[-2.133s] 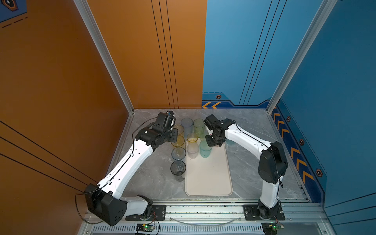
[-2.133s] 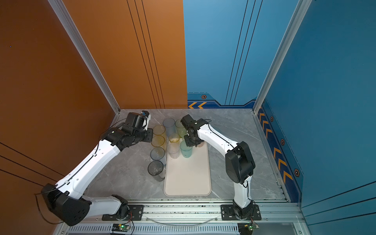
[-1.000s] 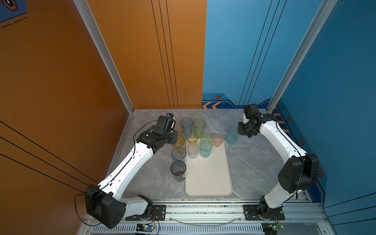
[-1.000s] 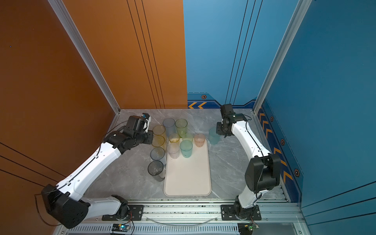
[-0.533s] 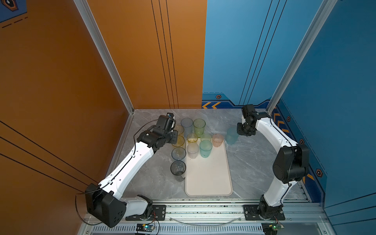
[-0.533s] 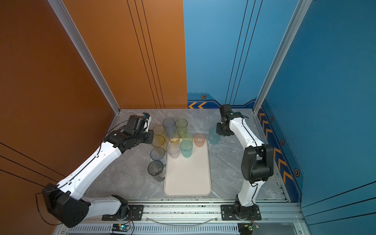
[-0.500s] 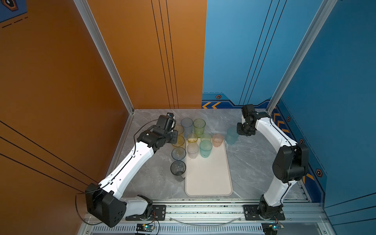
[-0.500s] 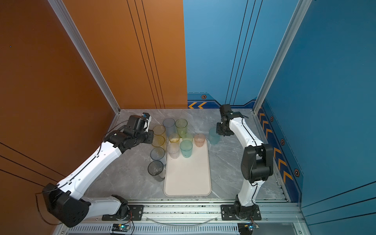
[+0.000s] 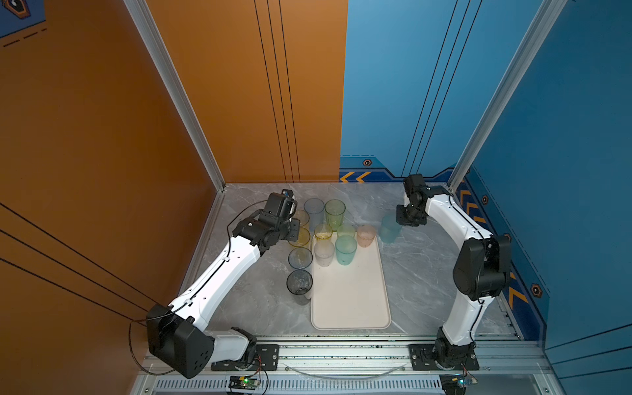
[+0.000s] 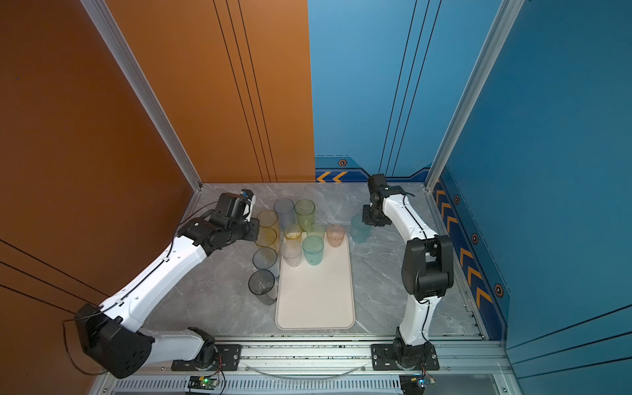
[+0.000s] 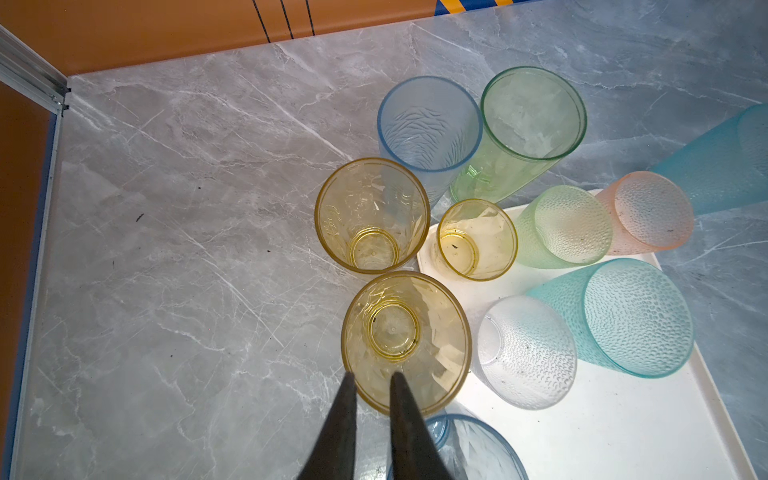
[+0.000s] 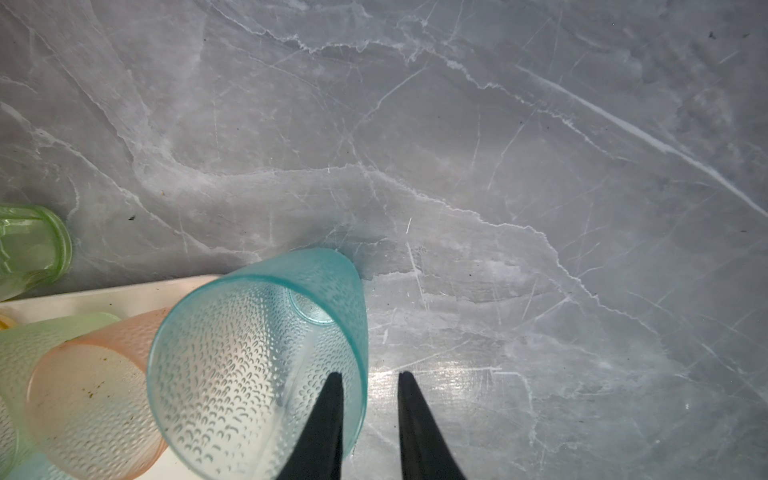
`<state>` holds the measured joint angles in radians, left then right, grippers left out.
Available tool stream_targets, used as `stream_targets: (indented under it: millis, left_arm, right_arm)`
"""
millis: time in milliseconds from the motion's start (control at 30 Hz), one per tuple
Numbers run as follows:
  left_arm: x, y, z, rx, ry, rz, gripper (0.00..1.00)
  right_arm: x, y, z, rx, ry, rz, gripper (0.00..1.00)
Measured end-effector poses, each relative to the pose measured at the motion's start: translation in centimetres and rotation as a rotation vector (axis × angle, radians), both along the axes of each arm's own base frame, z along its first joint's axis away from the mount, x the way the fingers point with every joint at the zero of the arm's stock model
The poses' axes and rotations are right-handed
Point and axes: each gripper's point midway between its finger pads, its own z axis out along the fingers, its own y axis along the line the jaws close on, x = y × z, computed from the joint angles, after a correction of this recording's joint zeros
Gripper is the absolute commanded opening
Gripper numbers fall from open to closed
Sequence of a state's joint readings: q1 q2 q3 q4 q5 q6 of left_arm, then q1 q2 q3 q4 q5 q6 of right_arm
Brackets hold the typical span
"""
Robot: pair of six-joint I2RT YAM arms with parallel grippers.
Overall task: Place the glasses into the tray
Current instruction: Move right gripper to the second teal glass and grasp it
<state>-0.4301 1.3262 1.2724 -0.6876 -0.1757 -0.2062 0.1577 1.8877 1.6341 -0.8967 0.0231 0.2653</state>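
- Our right gripper (image 12: 368, 376) has swung off the tray (image 9: 349, 301) to the teal glass (image 12: 249, 353) just beyond its far right corner; we see its fingers apart, straddling the wall.
- Our left gripper (image 11: 372, 376) hovers over a yellow glass (image 11: 405, 332) beside the tray's left edge.
- Five other glasses (image 9: 345, 249) stand at the tray's far end.

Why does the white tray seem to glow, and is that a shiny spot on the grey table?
Left wrist view: the tray is overexposed, washed out. Right wrist view: glare streaks the table beside the teal glass. Both top views: evenly lit.
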Motion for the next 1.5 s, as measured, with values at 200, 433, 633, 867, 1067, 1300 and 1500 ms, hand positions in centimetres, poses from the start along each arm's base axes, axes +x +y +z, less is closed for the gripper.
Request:
stream_targets:
  millis: [200, 433, 633, 867, 1067, 1300, 1500]
  left_arm:
    - [0.1, 0.0, 0.0, 0.000, 0.001, 0.000, 0.18]
    - [0.1, 0.0, -0.1, 0.002, 0.003, 0.000, 0.18]
    - [0.3, -0.1, 0.1, 0.000, 0.000, 0.000, 0.18]
    - [0.3, -0.1, 0.1, 0.000, -0.001, 0.000, 0.18]
    - [0.3, 0.0, 0.1, 0.000, -0.001, 0.002, 0.18]
    - [0.4, 0.1, 0.1, 0.002, -0.002, 0.005, 0.18]
    - [0.5, 0.6, 0.1, 0.003, -0.001, 0.018, 0.18]
  right_arm:
    - [0.1, 0.0, -0.5, -0.002, 0.012, 0.000, 0.19]
    - [0.4, 0.1, -0.2, -0.002, 0.002, 0.004, 0.17]
    - [0.4, 0.1, -1.0, -0.005, 0.021, 0.006, 0.12]
    - [0.4, 0.1, -1.2, -0.005, 0.025, 0.007, 0.04]
    - [0.4, 0.1, -1.2, -0.006, 0.025, 0.008, 0.00]
    - [0.4, -0.1, -1.1, -0.018, 0.021, 0.013, 0.00]
    - [-0.6, -0.8, 0.3, -0.047, -0.005, 0.013, 0.00]
